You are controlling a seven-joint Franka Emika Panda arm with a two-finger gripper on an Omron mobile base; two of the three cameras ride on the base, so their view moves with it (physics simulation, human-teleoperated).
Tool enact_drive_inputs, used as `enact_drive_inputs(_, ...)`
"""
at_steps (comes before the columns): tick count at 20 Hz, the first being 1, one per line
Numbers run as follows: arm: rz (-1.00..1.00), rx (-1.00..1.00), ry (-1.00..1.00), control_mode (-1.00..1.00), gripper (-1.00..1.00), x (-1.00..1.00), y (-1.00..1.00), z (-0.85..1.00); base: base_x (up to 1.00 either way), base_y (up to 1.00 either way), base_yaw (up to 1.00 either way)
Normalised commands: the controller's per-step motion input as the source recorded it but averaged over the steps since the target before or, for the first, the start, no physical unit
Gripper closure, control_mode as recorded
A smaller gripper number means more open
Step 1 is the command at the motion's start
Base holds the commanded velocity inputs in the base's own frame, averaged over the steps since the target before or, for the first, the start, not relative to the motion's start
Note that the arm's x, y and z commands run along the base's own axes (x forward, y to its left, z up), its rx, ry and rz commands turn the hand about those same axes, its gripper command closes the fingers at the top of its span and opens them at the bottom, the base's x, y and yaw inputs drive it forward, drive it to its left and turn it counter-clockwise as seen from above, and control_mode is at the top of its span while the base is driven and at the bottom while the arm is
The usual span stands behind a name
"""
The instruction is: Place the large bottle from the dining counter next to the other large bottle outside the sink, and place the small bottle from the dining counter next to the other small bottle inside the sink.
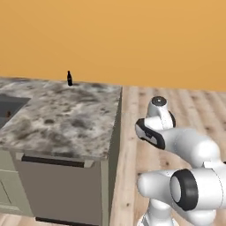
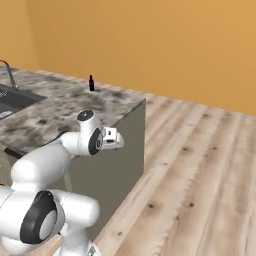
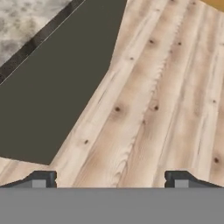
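Observation:
An all-dark bottle with a narrow neck, the other large bottle point(image 1: 69, 78) point(image 2: 91, 83), stands upright at the far edge of a speckled marble counter point(image 1: 66, 119) point(image 2: 60, 107), well away from the sink point(image 1: 9, 109) point(image 2: 15, 100). My gripper point(image 3: 111, 181) is open with nothing between its fingertips. It hangs off the counter's end and looks down at the wooden floor point(image 3: 153, 96). The large bottle, the small bottle and the dining counter are out of view.
A dark curved tap point(image 2: 7, 72) rises behind the sink. The counter's dark end panel point(image 3: 57, 92) point(image 2: 125, 150) drops straight to the plank floor point(image 2: 200, 175). An orange wall point(image 1: 114, 39) closes the back of the room.

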Motion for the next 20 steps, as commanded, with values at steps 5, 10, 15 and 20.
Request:
enact_drive_inputs(5,0.00,0.00,0.00,1.00,-1.00,0.00,0.00,0.00,0.30,-1.00,0.00)
enact_drive_inputs(10,0.00,0.00,0.00,1.00,-1.00,0.00,0.00,0.00,0.71,-1.00,0.00)
enact_drive_inputs(15,0.00,0.00,0.00,1.00,-1.00,0.00,0.00,0.00,0.94,-1.00,0.00)
enact_drive_inputs(20,0.00,0.00,0.00,1.00,-1.00,0.00,0.00,0.00,0.95,-1.00,0.03)
